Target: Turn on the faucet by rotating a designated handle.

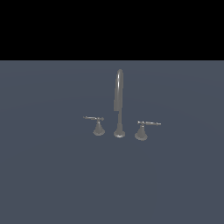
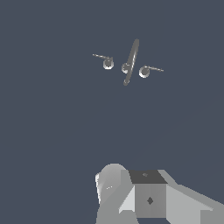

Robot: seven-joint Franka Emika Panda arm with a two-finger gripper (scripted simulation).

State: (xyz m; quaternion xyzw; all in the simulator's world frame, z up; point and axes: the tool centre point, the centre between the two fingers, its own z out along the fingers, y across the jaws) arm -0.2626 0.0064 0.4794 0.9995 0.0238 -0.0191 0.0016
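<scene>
The faucet stands on a flat grey-blue surface, with its tall arched spout (image 1: 119,103) on a small round base. The handle (image 1: 99,126), the smaller and dimmer of two, is at the exterior view's left of the spout, its thin lever pointing left. The brighter twin handle (image 1: 141,130) is at the spout's right. The wrist view shows the spout (image 2: 130,61), the handle (image 2: 107,63) and the twin (image 2: 145,71) from far off. My gripper (image 2: 129,189) shows only as grey blocks at that picture's edge, far from the faucet. No gap between its fingers shows. The exterior view does not show the arm.
The grey-blue surface (image 1: 52,175) stretches flat around the faucet on all sides. A black band fills the top of the exterior view.
</scene>
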